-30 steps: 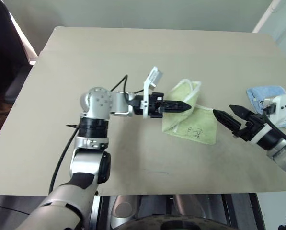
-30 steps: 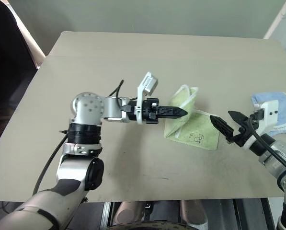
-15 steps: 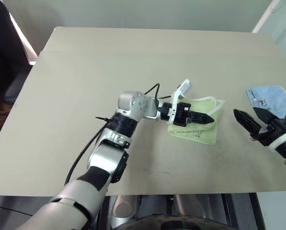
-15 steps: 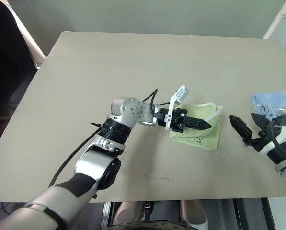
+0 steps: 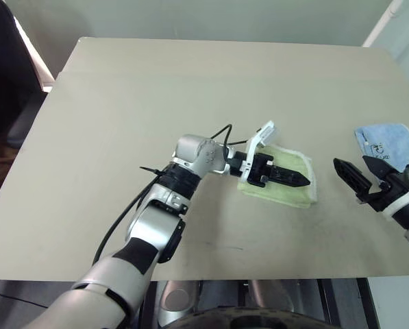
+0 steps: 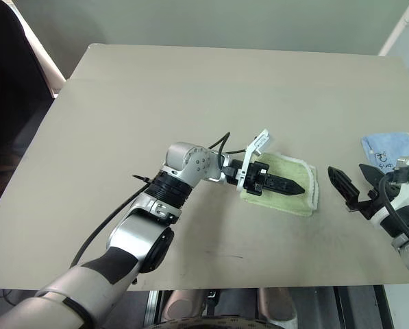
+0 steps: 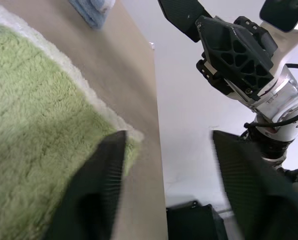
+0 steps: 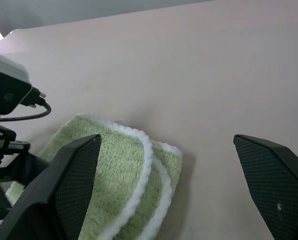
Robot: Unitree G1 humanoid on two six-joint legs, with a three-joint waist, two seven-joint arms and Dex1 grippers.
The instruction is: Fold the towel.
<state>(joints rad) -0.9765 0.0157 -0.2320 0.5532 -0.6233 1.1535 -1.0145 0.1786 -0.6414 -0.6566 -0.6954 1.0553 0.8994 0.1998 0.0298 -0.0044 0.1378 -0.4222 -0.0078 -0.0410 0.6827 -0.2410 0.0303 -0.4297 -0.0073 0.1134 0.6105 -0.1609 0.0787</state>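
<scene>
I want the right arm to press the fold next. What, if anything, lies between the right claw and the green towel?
Nothing visible. Bare table separates the right claw from the towel. The left claw rests over the towel; the blue cloth lies beyond.

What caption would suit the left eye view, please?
Open left gripper over the folded green towel; right gripper open nearby.

The left gripper (image 5: 294, 180) lies over the middle of the towel (image 5: 291, 166), hiding the cloth beneath it, so the printed figure and the loop cannot be made out. In the left wrist view the towel (image 7: 34, 135) runs off the frame's edge and both fingers (image 7: 96, 195) are blurred. The blue cloth (image 5: 388, 143) is partly covered by the right gripper (image 5: 360, 176), its print too small to read. The bench (image 5: 122, 123) is cut off at the right side.
</scene>
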